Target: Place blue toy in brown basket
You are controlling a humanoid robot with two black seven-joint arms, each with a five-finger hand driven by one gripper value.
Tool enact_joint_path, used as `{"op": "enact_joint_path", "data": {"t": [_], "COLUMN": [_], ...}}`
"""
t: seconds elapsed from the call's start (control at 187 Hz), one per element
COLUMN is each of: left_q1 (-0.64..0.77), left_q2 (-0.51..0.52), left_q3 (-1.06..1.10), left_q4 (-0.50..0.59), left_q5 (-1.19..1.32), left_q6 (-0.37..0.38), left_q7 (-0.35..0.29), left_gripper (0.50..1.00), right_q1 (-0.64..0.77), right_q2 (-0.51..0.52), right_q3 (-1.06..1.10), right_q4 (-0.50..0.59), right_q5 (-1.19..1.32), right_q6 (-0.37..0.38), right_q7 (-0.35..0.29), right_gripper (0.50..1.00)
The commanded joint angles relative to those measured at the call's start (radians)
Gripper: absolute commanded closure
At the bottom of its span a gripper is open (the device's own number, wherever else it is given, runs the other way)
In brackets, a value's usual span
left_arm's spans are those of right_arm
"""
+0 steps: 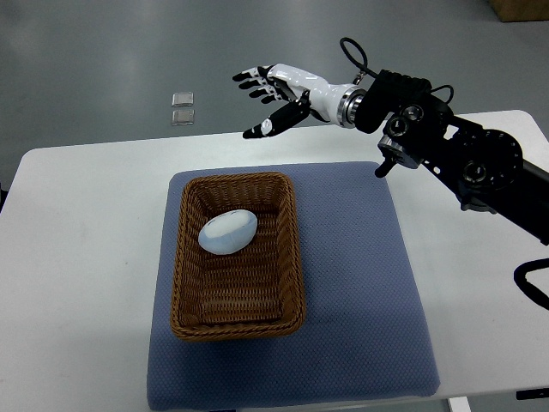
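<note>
A pale blue egg-shaped toy (228,232) lies inside the brown wicker basket (293,249), toward its far half. The basket sits on a blue-grey mat (360,283) on the white table. My right hand (274,96) is raised beyond the table's far edge, above and behind the basket, fingers spread and holding nothing. Its black arm (463,159) comes in from the right edge. The left arm does not show.
The white table (77,257) surrounds the mat on all sides but the near one. Two small clear square objects (182,107) lie on the grey floor beyond the far edge. A cardboard box corner (519,9) shows at the top right.
</note>
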Motion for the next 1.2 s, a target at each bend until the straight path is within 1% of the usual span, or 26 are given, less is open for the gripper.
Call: {"op": "enact_joint_path", "data": {"t": [0.0, 0.07, 0.134, 0.23, 0.321, 0.433, 0.572, 0.743, 0.904, 1.011, 1.193], "left_q1": [0.0, 0.0, 0.0, 0.0, 0.0, 0.0, 0.0, 0.0, 0.0, 0.0, 0.0], "left_q2": [0.0, 0.0, 0.0, 0.0, 0.0, 0.0, 0.0, 0.0, 0.0, 0.0, 0.0], "left_q3": [0.0, 0.0, 0.0, 0.0, 0.0, 0.0, 0.0, 0.0, 0.0, 0.0, 0.0], "left_q4": [0.0, 0.0, 0.0, 0.0, 0.0, 0.0, 0.0, 0.0, 0.0, 0.0, 0.0], "left_q5": [0.0, 0.0, 0.0, 0.0, 0.0, 0.0, 0.0, 0.0, 0.0, 0.0, 0.0], "left_q6": [0.0, 0.0, 0.0, 0.0, 0.0, 0.0, 0.0, 0.0, 0.0, -0.001, 0.0], "left_q7": [0.0, 0.0, 0.0, 0.0, 0.0, 0.0, 0.0, 0.0, 0.0, 0.0, 0.0], "left_gripper": [0.5, 0.5, 0.5, 0.5, 0.5, 0.5, 0.5, 0.5, 0.5, 0.5, 0.5], "right_q1": [-0.053, -0.093, -0.125, -0.16, -0.183, -0.196, -0.2, -0.197, -0.214, -0.229, -0.248], "right_q2": [0.057, 0.115, 0.149, 0.149, 0.149, 0.149, 0.149, 0.12, 0.097, 0.098, 0.114], "right_q3": [0.156, 0.263, 0.359, 0.481, 0.611, 0.672, 0.669, 0.668, 0.662, 0.668, 0.666], "right_q4": [-0.012, -0.032, -0.041, -0.046, -0.089, -0.13, -0.203, -0.359, -0.416, -0.436, -0.439], "right_q5": [0.064, 0.103, 0.125, 0.13, 0.146, 0.219, 0.374, 0.527, 0.599, 0.607, 0.627], "right_q6": [-0.08, -0.12, -0.146, -0.166, -0.175, -0.167, -0.136, -0.023, 0.06, 0.072, 0.061], "right_q7": [0.036, 0.074, 0.094, 0.099, 0.106, 0.105, 0.099, 0.092, 0.092, 0.1, 0.111], "right_gripper": [0.597, 0.597, 0.597, 0.597, 0.597, 0.597, 0.597, 0.597, 0.597, 0.597, 0.597]}}
